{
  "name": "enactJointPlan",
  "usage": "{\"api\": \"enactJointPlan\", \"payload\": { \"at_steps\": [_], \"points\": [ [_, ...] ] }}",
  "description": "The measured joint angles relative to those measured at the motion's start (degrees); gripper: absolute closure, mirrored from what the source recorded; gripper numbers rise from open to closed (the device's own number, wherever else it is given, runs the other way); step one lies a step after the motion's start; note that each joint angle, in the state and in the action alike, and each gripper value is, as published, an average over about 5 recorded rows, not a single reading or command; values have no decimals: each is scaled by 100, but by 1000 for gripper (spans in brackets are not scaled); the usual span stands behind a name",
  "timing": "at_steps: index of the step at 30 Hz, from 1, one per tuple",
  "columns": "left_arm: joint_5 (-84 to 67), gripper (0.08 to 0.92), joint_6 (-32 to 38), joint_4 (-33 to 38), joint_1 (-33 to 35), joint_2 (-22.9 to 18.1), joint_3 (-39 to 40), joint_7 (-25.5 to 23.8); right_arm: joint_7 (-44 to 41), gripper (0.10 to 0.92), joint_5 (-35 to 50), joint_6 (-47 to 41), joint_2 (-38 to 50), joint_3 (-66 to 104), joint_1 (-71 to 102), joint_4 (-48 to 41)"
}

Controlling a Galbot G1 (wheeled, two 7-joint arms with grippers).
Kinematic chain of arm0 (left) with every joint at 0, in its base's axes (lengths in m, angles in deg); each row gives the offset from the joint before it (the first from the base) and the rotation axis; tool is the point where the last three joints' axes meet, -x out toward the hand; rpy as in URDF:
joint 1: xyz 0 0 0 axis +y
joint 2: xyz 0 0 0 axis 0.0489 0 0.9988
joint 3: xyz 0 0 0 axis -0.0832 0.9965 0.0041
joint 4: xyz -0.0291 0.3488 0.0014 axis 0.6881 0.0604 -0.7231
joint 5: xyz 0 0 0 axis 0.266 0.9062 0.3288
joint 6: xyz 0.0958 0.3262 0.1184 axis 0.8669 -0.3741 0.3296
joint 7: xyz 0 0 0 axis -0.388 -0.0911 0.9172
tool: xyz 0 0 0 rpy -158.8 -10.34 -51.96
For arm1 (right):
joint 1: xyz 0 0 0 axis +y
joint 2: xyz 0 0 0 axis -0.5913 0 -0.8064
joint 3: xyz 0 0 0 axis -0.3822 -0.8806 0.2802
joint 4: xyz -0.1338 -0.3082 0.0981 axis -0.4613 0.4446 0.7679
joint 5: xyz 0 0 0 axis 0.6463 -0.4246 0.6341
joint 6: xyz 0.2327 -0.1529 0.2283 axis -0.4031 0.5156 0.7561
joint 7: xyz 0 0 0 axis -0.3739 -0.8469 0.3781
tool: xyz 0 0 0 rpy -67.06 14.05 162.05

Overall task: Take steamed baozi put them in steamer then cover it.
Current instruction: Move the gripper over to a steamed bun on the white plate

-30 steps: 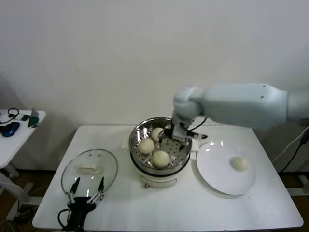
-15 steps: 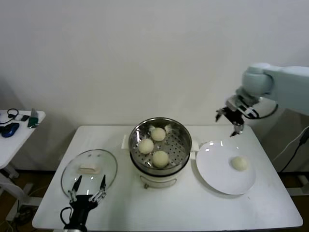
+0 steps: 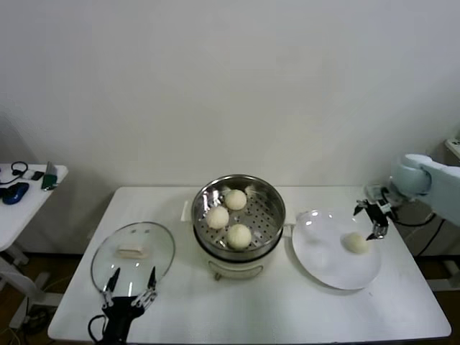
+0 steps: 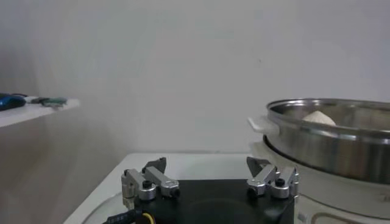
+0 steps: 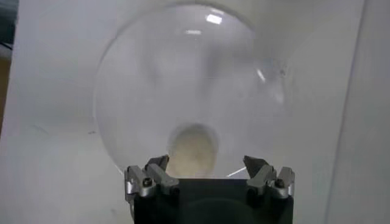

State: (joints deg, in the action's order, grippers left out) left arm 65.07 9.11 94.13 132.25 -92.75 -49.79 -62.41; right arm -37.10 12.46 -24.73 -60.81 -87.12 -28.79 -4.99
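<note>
The shiny steamer (image 3: 238,192) stands mid-table with three baozi (image 3: 238,234) on its perforated tray; its rim also shows in the left wrist view (image 4: 332,137). A fourth baozi (image 3: 355,243) lies on the white plate (image 3: 325,263) at the right. My right gripper (image 3: 373,218) is open and empty, just above and right of that baozi, which shows just beyond its fingers in the right wrist view (image 5: 192,149). My left gripper (image 3: 129,284) is open and empty, raised above the table's front left, by the glass lid (image 3: 134,249).
The glass lid lies flat left of the steamer. A small side table (image 3: 29,188) with dark items stands at the far left. The white wall is close behind the table.
My right gripper swung from inside the steamer out to the right, then came down beside the baozi on the plate. Three baozi still lie in the steamer. The left arm barely moved.
</note>
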Motion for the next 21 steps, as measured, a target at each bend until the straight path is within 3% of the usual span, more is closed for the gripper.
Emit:
{"api": "enactJointPlan", "payload": {
  "at_steps": [17, 21],
  "points": [
    [73, 177, 15, 5, 67, -28, -4, 12, 187, 203, -555, -74, -527, 1365, 1508, -1069],
    [75, 177, 25, 8, 73, -28, -19, 16, 204, 242, -593, -92, -599, 1511, 1638, -1153]
  ]
}}
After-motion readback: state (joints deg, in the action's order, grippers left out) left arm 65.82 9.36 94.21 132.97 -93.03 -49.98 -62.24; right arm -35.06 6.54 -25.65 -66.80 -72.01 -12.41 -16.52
